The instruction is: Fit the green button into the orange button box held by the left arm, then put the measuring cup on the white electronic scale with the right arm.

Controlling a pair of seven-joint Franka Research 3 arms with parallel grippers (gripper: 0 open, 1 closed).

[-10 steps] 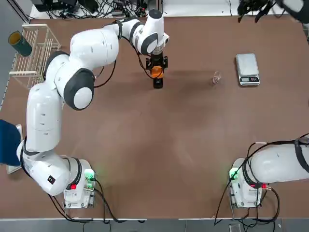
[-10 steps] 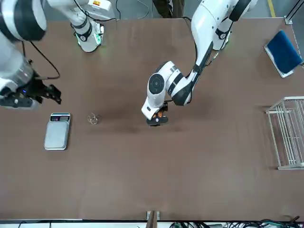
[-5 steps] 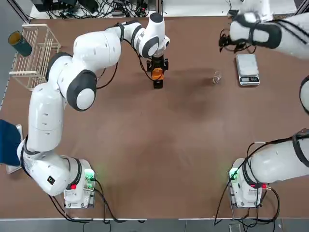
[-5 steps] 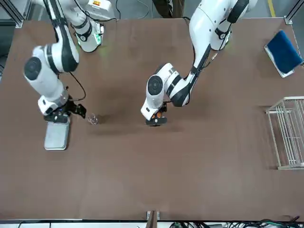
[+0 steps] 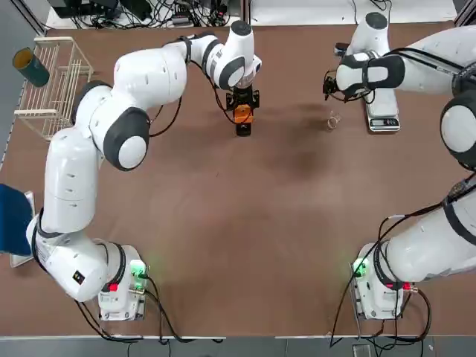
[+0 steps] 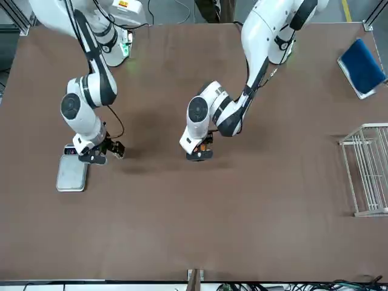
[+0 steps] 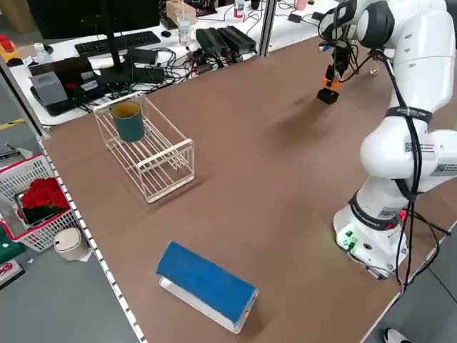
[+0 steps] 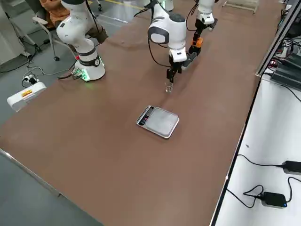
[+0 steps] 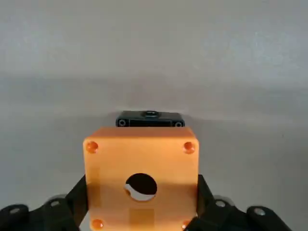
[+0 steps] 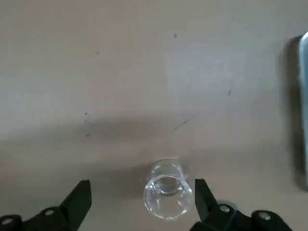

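Claw point(image 10: 143, 204) above cup point(image 10: 168, 190), brown tabletop point(image 5: 245, 216)

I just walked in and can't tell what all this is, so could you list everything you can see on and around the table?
Table: one, brown, under everything
Orange box with a round hole: one, orange, in the left gripper
Measuring cup: one, clear, below the right gripper's fingers, not gripped
Scale: one, silvery-white, beside the cup
Rack: one, white, by the table's left edge
Cup: one, dark green, on the rack
Block: one, blue and white, near the left arm's base
Left gripper: one, black, far side of table
Right gripper: one, black, open above the measuring cup
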